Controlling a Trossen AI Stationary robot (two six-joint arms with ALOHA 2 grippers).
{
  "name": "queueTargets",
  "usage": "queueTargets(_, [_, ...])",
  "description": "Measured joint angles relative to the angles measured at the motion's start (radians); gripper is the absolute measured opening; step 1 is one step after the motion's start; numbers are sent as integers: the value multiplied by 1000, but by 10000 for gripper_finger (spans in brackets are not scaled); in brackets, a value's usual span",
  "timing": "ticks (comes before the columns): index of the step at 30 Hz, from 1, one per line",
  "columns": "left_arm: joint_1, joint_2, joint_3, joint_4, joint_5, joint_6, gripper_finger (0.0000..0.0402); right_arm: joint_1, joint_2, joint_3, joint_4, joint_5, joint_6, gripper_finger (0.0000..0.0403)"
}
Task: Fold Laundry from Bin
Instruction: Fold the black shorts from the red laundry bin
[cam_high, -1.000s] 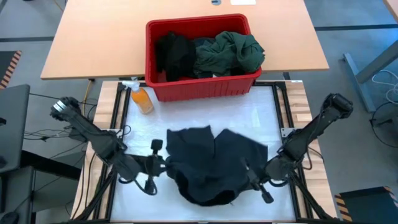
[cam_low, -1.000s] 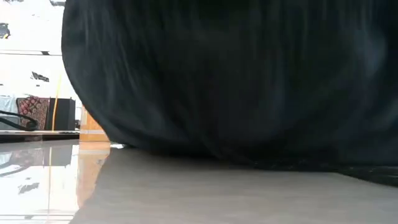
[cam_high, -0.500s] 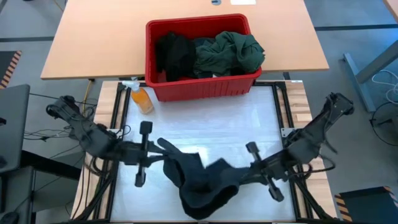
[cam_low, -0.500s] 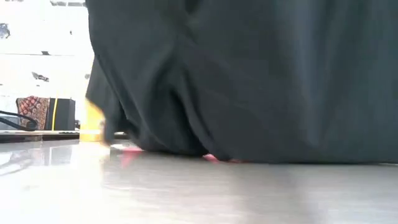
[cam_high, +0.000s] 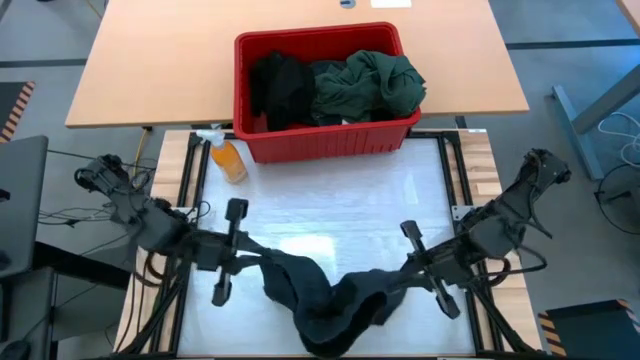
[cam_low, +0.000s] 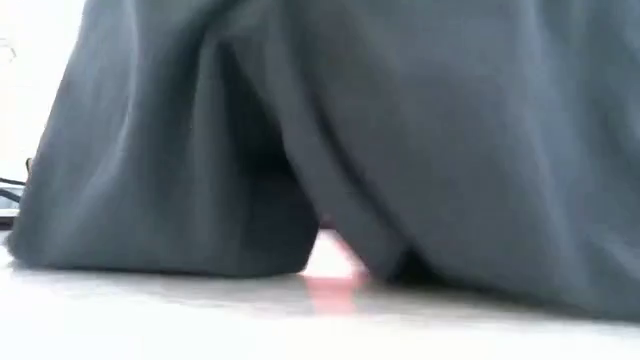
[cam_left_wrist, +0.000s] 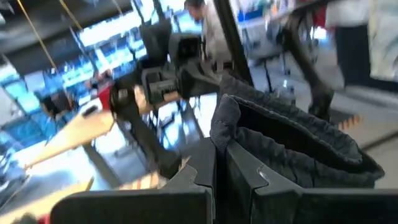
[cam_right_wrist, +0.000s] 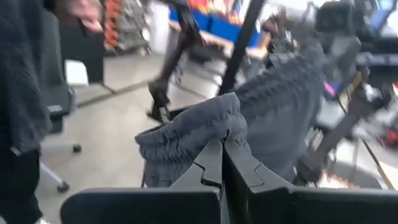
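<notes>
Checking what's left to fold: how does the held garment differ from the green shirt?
The held garment is near-black; the green shirt is dark green. The garment hangs stretched between the left gripper and right gripper; the shirt lies crumpled in the bin. Both are unfolded.

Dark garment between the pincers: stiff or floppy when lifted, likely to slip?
Likely floppy: the garment sags in a deep swag between the left pincer and right pincer, its middle hanging down toward the table. Probably soft and thick, given the gathered folds in both wrist views. Both pincers pinch only an edge, so slipping seems possible.
</notes>
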Motion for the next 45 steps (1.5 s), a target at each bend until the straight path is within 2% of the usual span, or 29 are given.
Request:
queueTargets(7, [54, 77, 0, -23, -5, -16, 0, -34, 0, 0, -60, 37, -5, 22])
queueTargets(12, [124, 119, 0, -25, 52, -42, 0, -81, 0, -2, -160, 35, 3, 22])
queueTargets(17, [173, 152, 0, -35, 64, -46, 0, -111, 1, -55, -178, 34, -36, 22])
queueTargets(25, [221, 191, 0, 0, 248, -79, 0, -169, 44, -60, -115, 27, -139, 22])
queueTargets(29, [226, 245, 0, 51, 325, -68, 0, -194, 83, -61, -112, -49, -144, 22])
queueTargets(33, [230, 292, -1, 56, 335, -43, 0, -202, 121, -61, -78, -109, -147, 22])
queueTargets(45, [230, 316, -1, 63, 343, -45, 0, -201, 164, -61, -12, -128, -143, 22])
